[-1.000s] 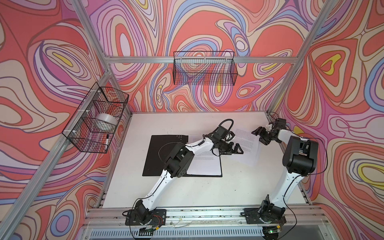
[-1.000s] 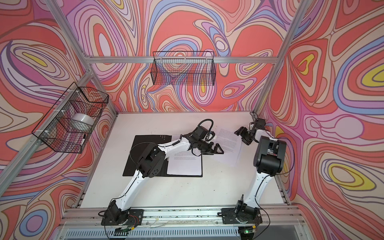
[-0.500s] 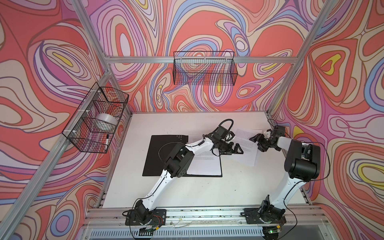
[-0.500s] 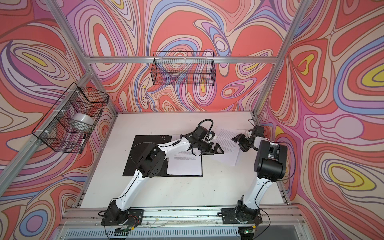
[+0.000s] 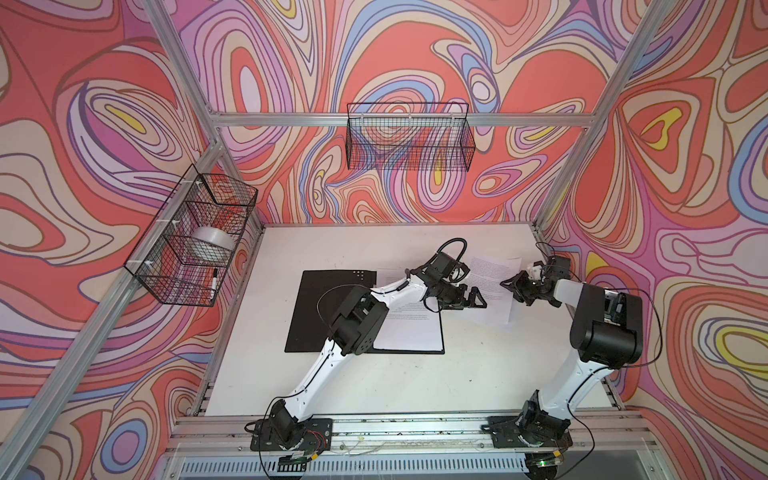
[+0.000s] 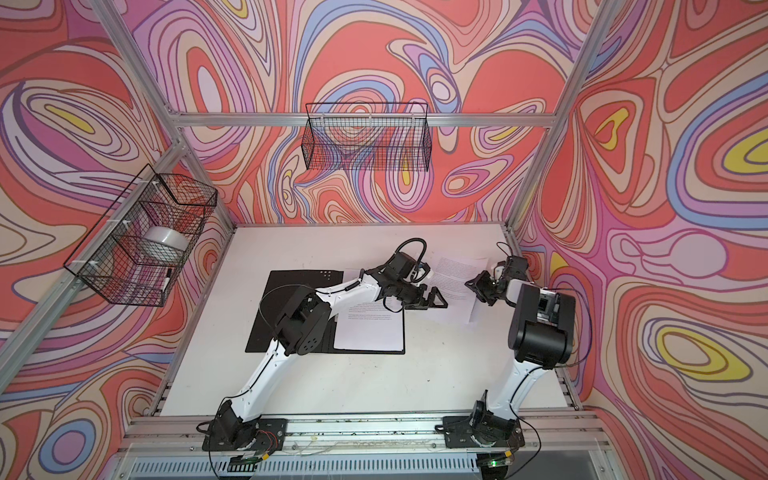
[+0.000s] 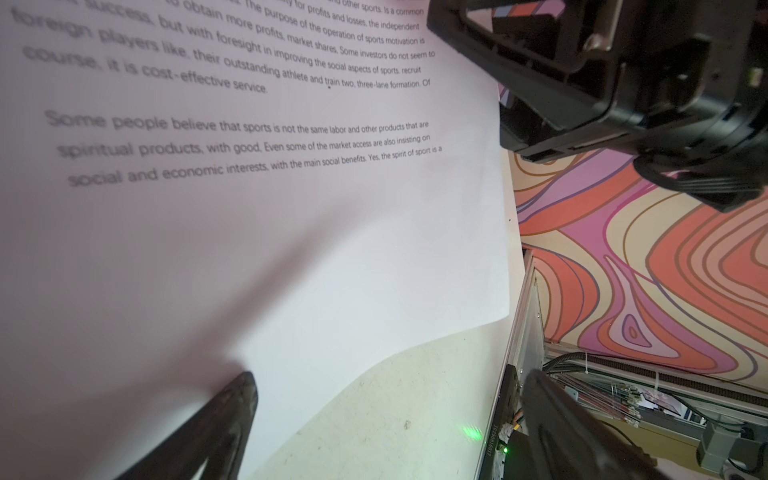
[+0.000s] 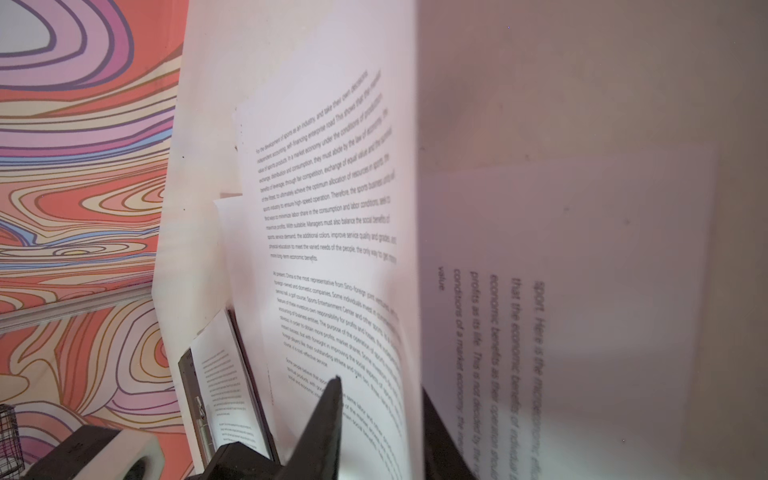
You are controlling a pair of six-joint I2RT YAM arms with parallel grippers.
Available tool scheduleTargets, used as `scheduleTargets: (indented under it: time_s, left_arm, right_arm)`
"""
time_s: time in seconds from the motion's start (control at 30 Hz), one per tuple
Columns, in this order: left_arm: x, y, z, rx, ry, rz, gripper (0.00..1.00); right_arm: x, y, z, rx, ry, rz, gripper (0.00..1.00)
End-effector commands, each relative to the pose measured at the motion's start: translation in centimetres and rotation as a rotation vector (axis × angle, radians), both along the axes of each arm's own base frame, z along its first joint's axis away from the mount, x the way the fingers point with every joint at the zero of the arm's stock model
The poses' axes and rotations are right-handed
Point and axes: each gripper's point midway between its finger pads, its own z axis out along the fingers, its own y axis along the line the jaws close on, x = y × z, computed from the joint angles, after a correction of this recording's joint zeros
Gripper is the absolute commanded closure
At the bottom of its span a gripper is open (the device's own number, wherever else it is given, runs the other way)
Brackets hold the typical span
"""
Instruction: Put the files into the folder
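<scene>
Quick look at the paper-filing rig. The left end effector (image 5: pixel 478 298) is spread wide and holding nothing. In its wrist view both fingers (image 7: pixel 232 415) sit far apart, the left one over the blank lower part of a printed page, the right one out past the page and the table's edge. The loose files (image 5: pixel 494 270) lie on the table (image 5: pixel 415 382) right between the two end effectors, which face each other from opposite edges of the pile.

The right end effector (image 5: pixel 510 291) is down to a narrow gap at the pile's edge on its own side. In its wrist view the edge of the top sheet (image 8: pixel 332 208) curls up off the pile and runs in between its fingertips (image 8: pixel 334 399), so it looks pinched there. Another printed page lies flat under it, blurry and in shadow. From the left wrist, that same sheet's near corner is bowed up off the table.

The folder (image 5: pixel 324 311) is open, black insides up, behind the left end effector and partly under that arm. One sheet (image 5: pixel 411 332) already lies on the folder half nearer that end effector. In both top views the left end effector hangs just past that half's outer edge.
</scene>
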Motion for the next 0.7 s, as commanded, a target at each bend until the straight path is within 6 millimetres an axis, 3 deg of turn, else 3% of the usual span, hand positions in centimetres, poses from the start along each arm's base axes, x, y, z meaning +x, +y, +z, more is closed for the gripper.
scheduleTargets:
  time_s: [0.0, 0.3, 0.47, 0.67]
  left_arm:
    - [-2.5, 2.4, -6.9, 0.174, 0.145, 0.011, 0.0]
    - [-2.3, 2.3, -6.2, 0.154, 0.146, 0.011, 0.0]
    - [-2.1, 2.1, -5.6, 0.131, 0.15, 0.011, 0.0]
    - [-1.0, 1.3, -1.7, 0.041, 0.107, -0.005, 0.0]
  right_arm:
    - [-0.4, 0.0, -0.8, -0.015, 0.013, -0.004, 0.8]
    - [-0.9, 0.1, -1.2, -0.016, 0.023, -0.006, 0.98]
    - [-1.0, 0.2, -1.2, -0.016, 0.027, -0.005, 1.0]
    - [-1.2, 0.3, -0.5, -0.016, 0.015, -0.009, 1.0]
